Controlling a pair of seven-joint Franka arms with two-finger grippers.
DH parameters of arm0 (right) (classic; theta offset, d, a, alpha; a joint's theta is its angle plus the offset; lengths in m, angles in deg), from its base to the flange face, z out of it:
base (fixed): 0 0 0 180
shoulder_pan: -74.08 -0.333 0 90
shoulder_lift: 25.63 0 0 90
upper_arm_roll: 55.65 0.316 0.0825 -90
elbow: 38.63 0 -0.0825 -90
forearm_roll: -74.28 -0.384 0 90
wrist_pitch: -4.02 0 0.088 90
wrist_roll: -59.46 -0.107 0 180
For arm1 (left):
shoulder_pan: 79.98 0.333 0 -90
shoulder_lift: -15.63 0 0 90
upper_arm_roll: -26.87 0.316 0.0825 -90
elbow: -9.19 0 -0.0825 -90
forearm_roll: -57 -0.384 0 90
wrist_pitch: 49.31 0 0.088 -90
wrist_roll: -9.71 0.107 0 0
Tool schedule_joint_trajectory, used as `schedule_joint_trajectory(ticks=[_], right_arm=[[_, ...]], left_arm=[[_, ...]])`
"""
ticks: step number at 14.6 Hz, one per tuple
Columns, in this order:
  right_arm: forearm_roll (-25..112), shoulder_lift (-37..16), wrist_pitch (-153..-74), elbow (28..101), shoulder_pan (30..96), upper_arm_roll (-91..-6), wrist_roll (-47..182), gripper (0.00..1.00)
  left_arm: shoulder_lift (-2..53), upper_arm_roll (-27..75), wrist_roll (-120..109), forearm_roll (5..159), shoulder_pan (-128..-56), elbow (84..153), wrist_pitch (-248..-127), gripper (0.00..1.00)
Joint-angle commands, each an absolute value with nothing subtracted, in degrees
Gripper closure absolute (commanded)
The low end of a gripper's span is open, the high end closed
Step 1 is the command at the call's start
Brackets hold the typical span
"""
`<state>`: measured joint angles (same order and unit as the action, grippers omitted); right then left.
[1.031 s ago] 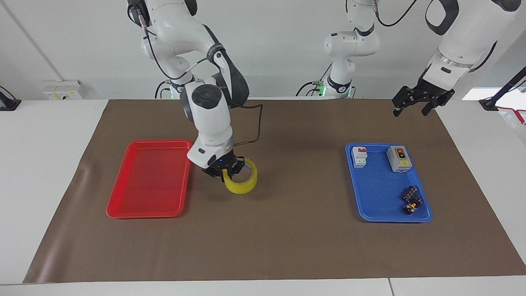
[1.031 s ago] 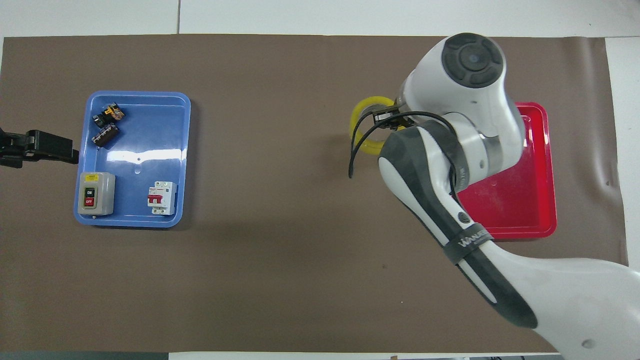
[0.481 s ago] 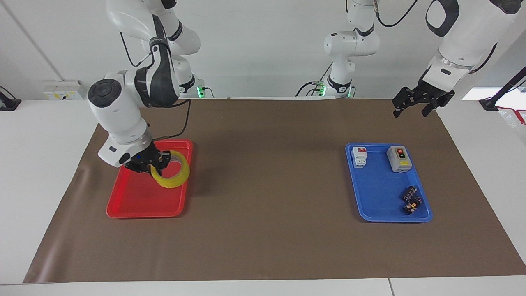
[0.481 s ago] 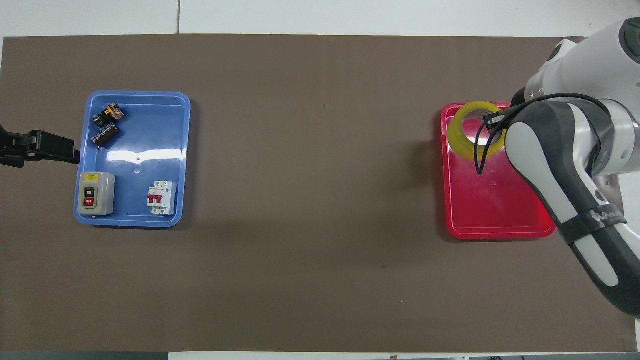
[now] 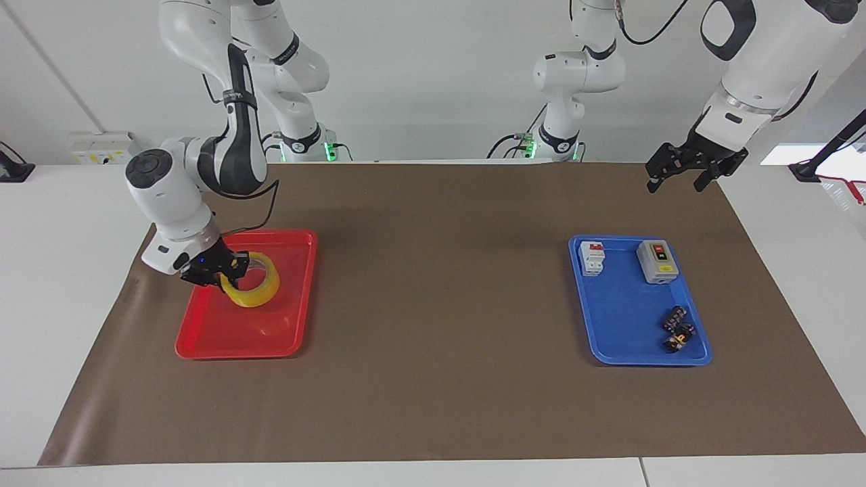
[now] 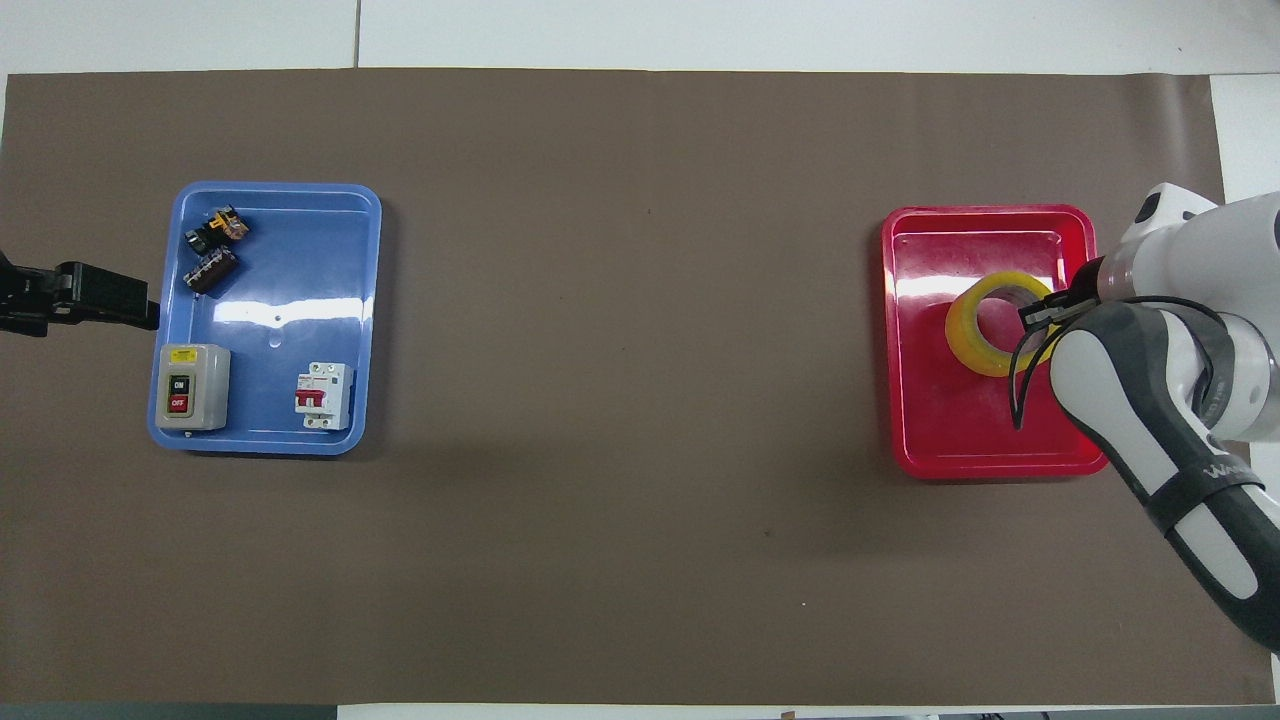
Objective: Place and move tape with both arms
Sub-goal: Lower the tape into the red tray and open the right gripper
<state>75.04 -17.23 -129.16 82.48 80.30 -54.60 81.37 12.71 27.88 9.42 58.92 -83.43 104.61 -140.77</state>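
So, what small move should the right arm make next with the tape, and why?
Probably lower it a little and let go: the right end effector holds the tape tilted over the red tray. The left end effector waits.

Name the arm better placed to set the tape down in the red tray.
The right. Its tool grips the tape by the rim, holding it over the red tray. The left tool waits in the air past the blue tray at the table's left-arm end.
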Motion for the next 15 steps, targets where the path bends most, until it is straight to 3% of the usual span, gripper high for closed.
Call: schedule_joint_trajectory(ticks=[1,15], right_arm=[[74.37,-20.09,-133.43,86.52,81.02,-53.98,82.67,1.0],[74.28,-16.4,-138.63,88.19,81.99,-53.89,83.55,1.0]], left_arm=[[12.65,28.36,9.97,58.76,-83.76,104.46,-139.84,0.0],[12.65,28.45,9.97,58.84,-83.76,104.46,-139.84,0.0]])
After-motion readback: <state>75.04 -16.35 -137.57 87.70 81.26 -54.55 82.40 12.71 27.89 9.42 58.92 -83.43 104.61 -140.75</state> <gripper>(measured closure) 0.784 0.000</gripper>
